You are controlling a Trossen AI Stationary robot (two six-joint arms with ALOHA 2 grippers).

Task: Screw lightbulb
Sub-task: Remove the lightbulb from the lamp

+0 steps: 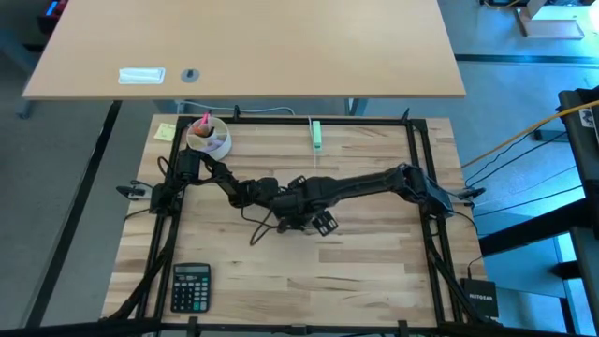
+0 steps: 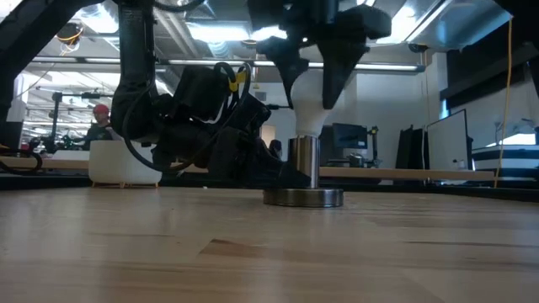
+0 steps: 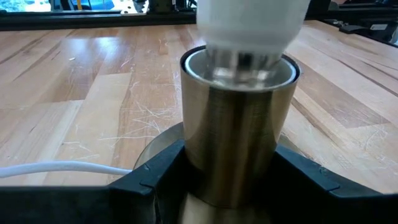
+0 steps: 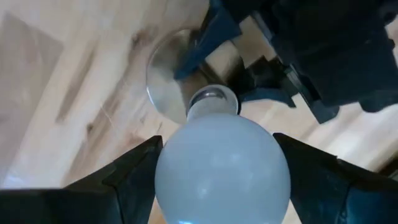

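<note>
Lightbulb (image 4: 222, 167) fills the right wrist view, right gripper (image 4: 217, 168) over it from above, fingers (image 4: 134, 171) flanking the white globe, slightly released. The bulb's screw base sits in the mouth of the metal socket (image 3: 236, 124). Left gripper (image 3: 233, 177) clamps that socket's barrel, just above its round base on the table (image 2: 253, 244).

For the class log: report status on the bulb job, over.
Left gripper clamped on socket. Right gripper straddling lightbulb, jaws wide, contact unclear. Bulb base in socket mouth. Nothing in the way.
</note>
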